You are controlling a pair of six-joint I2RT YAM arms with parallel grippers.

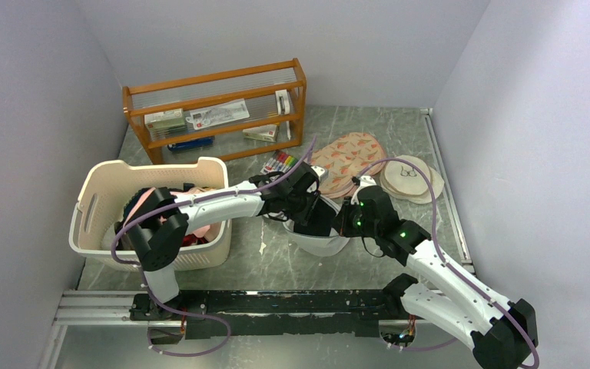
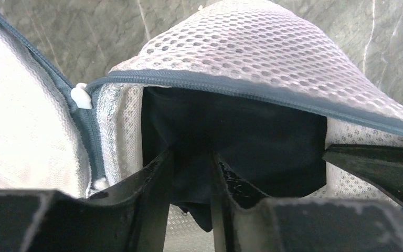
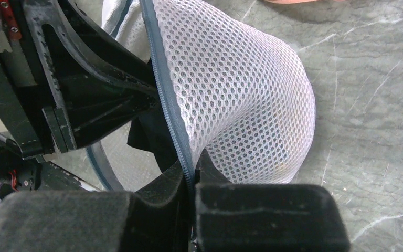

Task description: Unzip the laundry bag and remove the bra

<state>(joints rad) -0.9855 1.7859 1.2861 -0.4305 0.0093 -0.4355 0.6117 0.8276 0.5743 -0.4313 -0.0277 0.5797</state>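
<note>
- The round white mesh laundry bag (image 1: 319, 243) with a grey zipper band (image 2: 241, 87) sits mid-desk (image 1: 255, 257), between the two arms, its mouth gaping open.
- The left pincer (image 2: 191, 155) reaches into that mouth; its fingers are closing around the black fabric of the bra (image 2: 231, 131), not yet pinching it, the cloth mostly inside the bag.
- The right pincer (image 3: 191, 163) is clenched on the bag's zippered rim, holding the upper mesh dome (image 3: 241, 94) raised.
- A small white zipper tab (image 2: 81, 97) sits at the left corner of the opening.
- To the left stands a cream plastic basket (image 1: 92, 192) holding a pink garment (image 1: 149, 200).
- Behind are an orange wooden shelf rack (image 1: 215, 81), salmon patterned oval pads (image 1: 349, 161) and flat cream discs (image 1: 412, 178).
</note>
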